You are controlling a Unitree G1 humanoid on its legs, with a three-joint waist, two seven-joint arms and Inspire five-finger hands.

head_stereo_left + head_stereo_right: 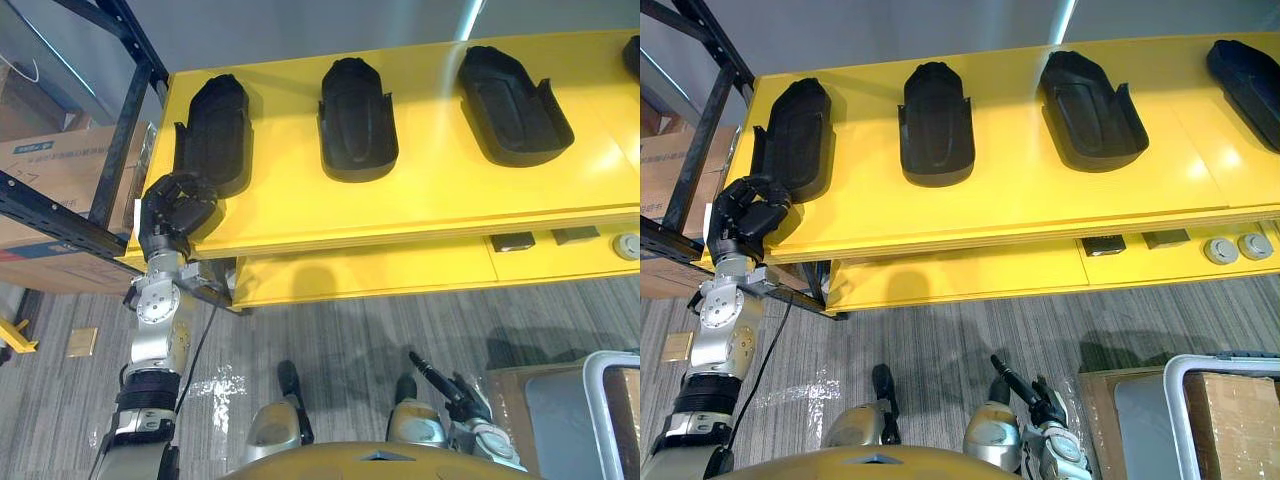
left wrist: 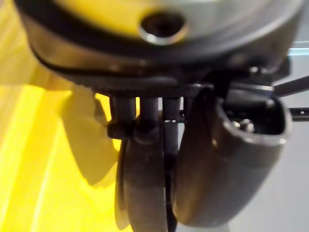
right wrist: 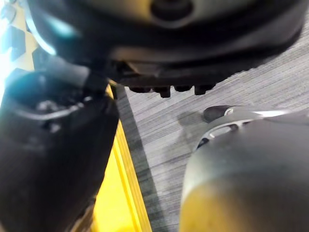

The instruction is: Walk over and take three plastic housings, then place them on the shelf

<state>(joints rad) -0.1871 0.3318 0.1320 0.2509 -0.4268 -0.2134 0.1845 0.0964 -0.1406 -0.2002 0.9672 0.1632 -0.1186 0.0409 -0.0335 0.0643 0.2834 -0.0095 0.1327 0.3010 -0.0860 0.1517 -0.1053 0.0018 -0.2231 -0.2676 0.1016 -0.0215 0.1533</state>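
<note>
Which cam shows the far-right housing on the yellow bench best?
Right eye view: most of the far-right housing is in frame, lying on the yellow bench. Left eye view catches just a sliver of it at the frame edge. The wrist views look at other parts of the bench.

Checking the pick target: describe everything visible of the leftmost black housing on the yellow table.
The leftmost plastic housing is a matte black moulded shell, elongated, rounded at its far end, with raised side walls. It lies flat on the yellow table. The left robot hand sits at its near end; grip cannot be confirmed.
</note>
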